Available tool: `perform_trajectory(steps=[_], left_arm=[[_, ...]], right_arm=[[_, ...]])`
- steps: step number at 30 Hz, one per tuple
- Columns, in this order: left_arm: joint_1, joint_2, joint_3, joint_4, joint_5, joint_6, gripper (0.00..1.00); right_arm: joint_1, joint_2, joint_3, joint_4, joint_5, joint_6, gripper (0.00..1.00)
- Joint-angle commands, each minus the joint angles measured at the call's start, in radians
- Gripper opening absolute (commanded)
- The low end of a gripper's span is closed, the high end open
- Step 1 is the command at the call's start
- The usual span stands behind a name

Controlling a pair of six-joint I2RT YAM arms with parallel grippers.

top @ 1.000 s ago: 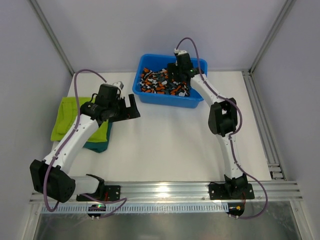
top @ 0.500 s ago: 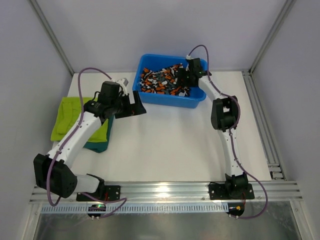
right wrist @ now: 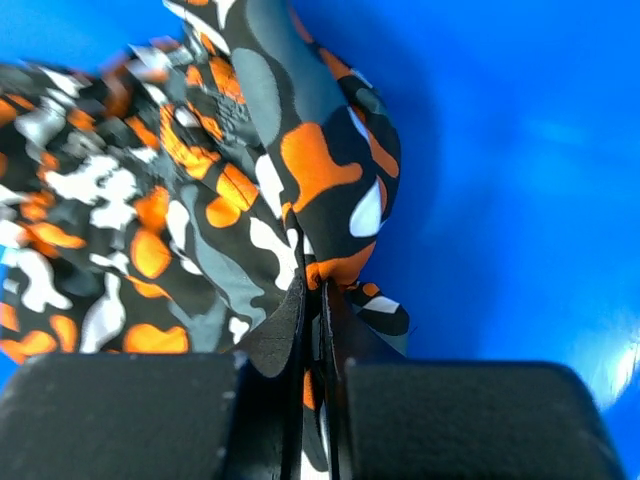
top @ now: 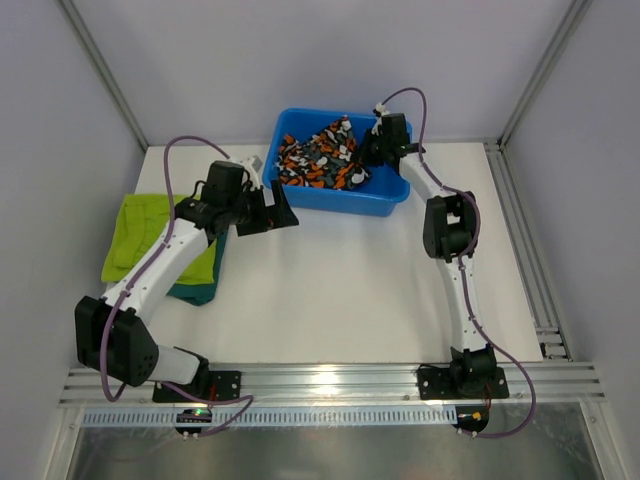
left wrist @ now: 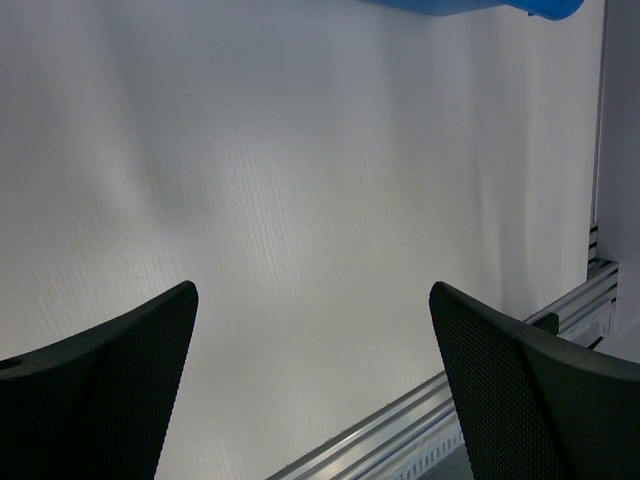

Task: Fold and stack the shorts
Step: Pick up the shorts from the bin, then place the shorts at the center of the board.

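Note:
The camouflage shorts [top: 322,160] lie bunched in the blue tub [top: 385,202], one corner pulled up toward the right. My right gripper [top: 368,148] is shut on that corner; in the right wrist view the fingers [right wrist: 290,325] pinch a fold of the camouflage shorts [right wrist: 300,180]. The lime shorts [top: 145,228] lie folded on the dark teal shorts [top: 198,290] at the table's left. My left gripper [top: 282,213] hangs open over bare table just in front of the tub's left end, nothing between its fingers [left wrist: 130,370].
The blue tub stands at the back middle of the white table [top: 340,290]. A metal rail [top: 340,380] runs along the near edge and another [top: 525,250] along the right side. Grey walls close in the left, back and right.
My right gripper has moved to the tub's right end and shut on the camouflage shorts, lifting a corner of them. My left gripper has moved right and back toward the tub, still open.

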Motion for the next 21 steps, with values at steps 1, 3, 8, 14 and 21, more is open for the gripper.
perform_trajectory(steps=[1, 3, 8, 14, 21], left_arm=[[-0.002, -0.02, -0.004, 0.052, 0.026, -0.002, 0.99], [-0.002, -0.026, -0.024, 0.075, 0.034, 0.01, 0.99], [-0.004, -0.009, -0.034, 0.064, 0.052, 0.016, 0.97], [-0.007, -0.006, 0.056, 0.055, 0.048, 0.001, 0.96], [-0.007, -0.047, 0.148, 0.041, 0.046, -0.034, 0.97]], right_arm=[[-0.004, -0.118, 0.034, 0.232, -0.042, 0.052, 0.04], [-0.002, -0.223, -0.042, 0.341, -0.041, 0.054, 0.04], [0.001, -0.311, 0.064, 0.298, -0.045, 0.036, 0.04], [0.004, -0.492, 0.066, 0.25, -0.128, 0.039, 0.04], [0.014, -0.823, -0.061, 0.068, -0.288, 0.049, 0.04]])
